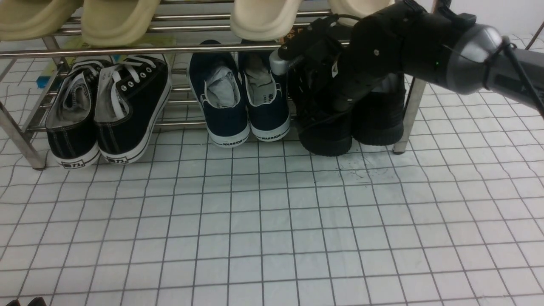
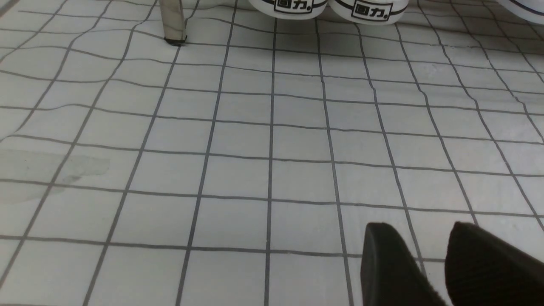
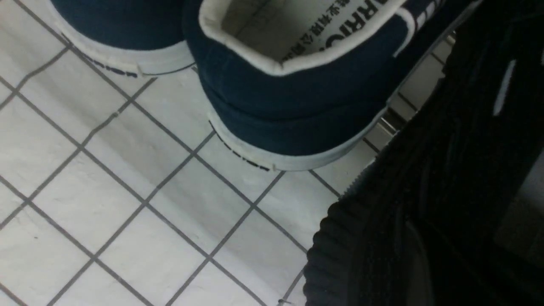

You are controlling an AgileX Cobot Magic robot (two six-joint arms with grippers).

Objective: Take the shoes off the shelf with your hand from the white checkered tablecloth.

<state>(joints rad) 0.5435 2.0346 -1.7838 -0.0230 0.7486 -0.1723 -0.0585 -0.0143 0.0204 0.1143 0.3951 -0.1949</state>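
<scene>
Both shoes [image 1: 332, 140] lean on the shelf [image 1: 127, 50], directly under the right pincer [image 1: 323, 91].

WARRIOR stands in dark capitals on the white heel rim of each of the navy slip-ons [image 1: 226, 123]. From my right wrist camera, the nearer slip-on shows dark letters cut off to ARRIO on its pale insole. Next to them, on the same insole [image 3: 263, 29], runs a line of small Chinese print too fine for me to read. The black canvas sneakers [image 1: 123, 110] carry a boxed 回力 on their white heel rims, and my left wrist camera sees both marks plainly.
</scene>
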